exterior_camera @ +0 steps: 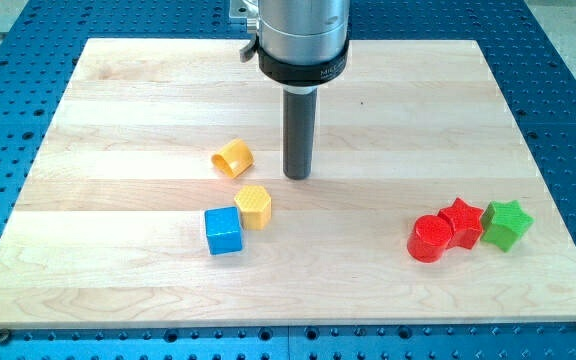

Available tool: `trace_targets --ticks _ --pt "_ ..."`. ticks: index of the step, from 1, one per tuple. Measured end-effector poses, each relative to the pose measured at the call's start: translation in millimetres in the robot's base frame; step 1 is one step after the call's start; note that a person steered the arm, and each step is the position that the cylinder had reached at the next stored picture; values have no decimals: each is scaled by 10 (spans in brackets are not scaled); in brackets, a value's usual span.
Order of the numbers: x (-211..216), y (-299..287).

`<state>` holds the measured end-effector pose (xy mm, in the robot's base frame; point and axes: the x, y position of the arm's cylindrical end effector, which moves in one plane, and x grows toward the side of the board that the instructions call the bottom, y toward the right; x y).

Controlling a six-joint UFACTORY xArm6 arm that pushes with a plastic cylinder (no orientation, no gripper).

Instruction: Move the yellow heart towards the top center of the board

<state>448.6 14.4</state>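
Since the board (88, 280) runs from just above the frame's bottom edge up to just below its top, I start low: a blue cube (223, 230) sits left of centre in the lower half, with a yellow hexagonal block (254, 206) touching its upper right corner. Over at the lower right of the frame, a red round block (429, 239), a red star (461, 222) and a green star (506, 224) huddle in a row, each touching its neighbour, well apart from everything else.

Higher up, just left of the frame's centre, lies the yellow heart (234, 158), alone on bare wood. My tip (298, 177) rests on the board just to its right, near it but not touching, and slightly lower in the frame. I carry no fingers to spread or pinch, only the plain rod, so nothing is held.

The heart looks small, rigid and light, and I judge it will slide readily on the smooth wood but swivel if struck off-centre. There is no taking hold of it; the place to press is its lower edge, squarely in the middle, so it travels up and slightly right towards the top centre. That calls for my tip to get below it first.
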Motion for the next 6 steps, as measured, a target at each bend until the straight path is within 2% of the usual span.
trace_targets --ticks 1,2,3,4,5,6 --pt "221 -271" --pt "294 -1097" --pt "-179 -704" --pt "-742 165" --pt "-1134 437" --pt "-843 -398"
